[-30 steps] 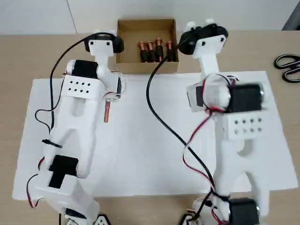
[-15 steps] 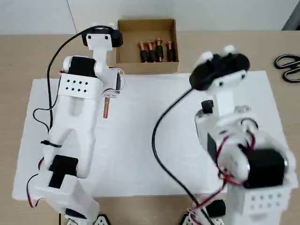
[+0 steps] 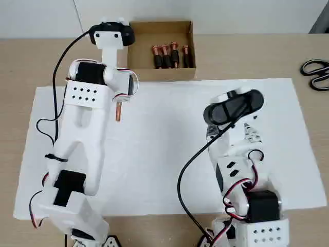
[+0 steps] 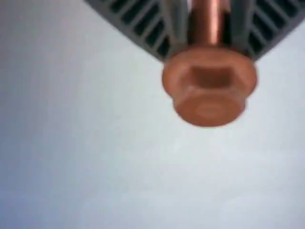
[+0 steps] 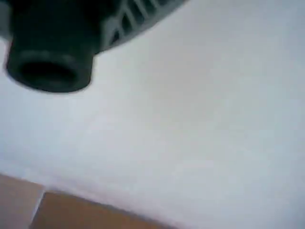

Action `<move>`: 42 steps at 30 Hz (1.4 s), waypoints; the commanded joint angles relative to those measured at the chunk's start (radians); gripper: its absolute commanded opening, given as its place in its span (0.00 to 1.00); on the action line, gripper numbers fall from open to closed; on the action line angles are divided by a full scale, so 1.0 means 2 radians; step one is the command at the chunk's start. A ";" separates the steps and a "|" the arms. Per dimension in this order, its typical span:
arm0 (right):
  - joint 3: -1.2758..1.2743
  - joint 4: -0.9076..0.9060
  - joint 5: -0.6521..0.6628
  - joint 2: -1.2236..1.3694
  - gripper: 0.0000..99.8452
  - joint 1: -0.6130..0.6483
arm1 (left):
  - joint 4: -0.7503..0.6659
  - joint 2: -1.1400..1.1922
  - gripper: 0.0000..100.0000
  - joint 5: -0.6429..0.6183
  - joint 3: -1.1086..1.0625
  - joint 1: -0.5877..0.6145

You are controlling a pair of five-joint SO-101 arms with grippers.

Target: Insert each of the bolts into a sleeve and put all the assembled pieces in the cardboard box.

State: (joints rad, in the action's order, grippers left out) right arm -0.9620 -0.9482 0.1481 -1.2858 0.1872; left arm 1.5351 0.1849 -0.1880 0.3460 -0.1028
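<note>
A copper bolt [image 3: 119,111] is held roughly level over the white sheet, its hex head [image 4: 209,88] close in the left wrist view. My left gripper [image 3: 120,102] is shut on its shank, in front of the cardboard box [image 3: 161,74]. Several assembled pieces [image 3: 172,56], copper bolts in black sleeves, lie side by side in the box. A black sleeve [image 5: 50,57] with its open bore facing the camera is held in my right gripper [image 5: 66,16], low over the sheet. The right arm [image 3: 234,108] is folded back at the right of the table and hides that gripper from above.
A white paper sheet [image 3: 164,154] covers the middle of the wooden table [image 3: 20,62]. Black-handled scissors [image 3: 316,69] lie at the far right edge. Black cables trail from both arms over the sheet.
The right arm has swung back from beside the box towards the table's front. The left arm has shifted slightly towards the box with the bolt still held.
</note>
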 commanded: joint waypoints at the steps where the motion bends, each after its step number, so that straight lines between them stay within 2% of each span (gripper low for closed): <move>1: -0.064 0.066 0.000 -0.041 0.00 0.034 | -0.009 -0.034 0.01 0.001 0.036 0.002; 7: -0.138 0.101 -0.004 -0.105 0.00 0.091 | 0.012 -0.034 0.01 0.001 0.100 0.002; 12: -0.174 0.132 -0.064 -0.157 0.00 0.105 | 0.035 -0.033 0.01 0.001 0.134 -0.002; 18: -0.240 0.173 -0.109 -0.210 0.00 0.105 | 0.031 -0.034 0.01 0.001 0.146 -0.008; 22: -0.287 0.197 -0.179 -0.249 0.00 0.106 | 0.034 -0.034 0.01 0.003 0.188 -0.020; 24: -0.302 0.207 -0.193 -0.265 0.00 0.106 | 0.034 -0.034 0.01 0.003 0.218 -0.021; 27: -0.311 0.218 -0.193 -0.265 0.00 0.107 | 0.035 -0.034 0.01 0.001 0.253 -0.035; 31: -0.319 0.220 -0.194 -0.264 0.00 0.110 | 0.064 -0.034 0.01 0.000 0.305 -0.081; 37: -0.332 0.220 -0.190 -0.264 0.00 0.167 | 0.086 -0.034 0.01 0.000 0.369 -0.137; 42: -0.331 0.220 -0.103 -0.264 0.00 0.188 | 0.087 -0.029 0.01 0.000 0.369 -0.134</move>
State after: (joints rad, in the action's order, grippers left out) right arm -1.6310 -0.5370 -0.1542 -1.7998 0.5447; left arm 1.7054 0.1803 -0.1880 1.0411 -0.3652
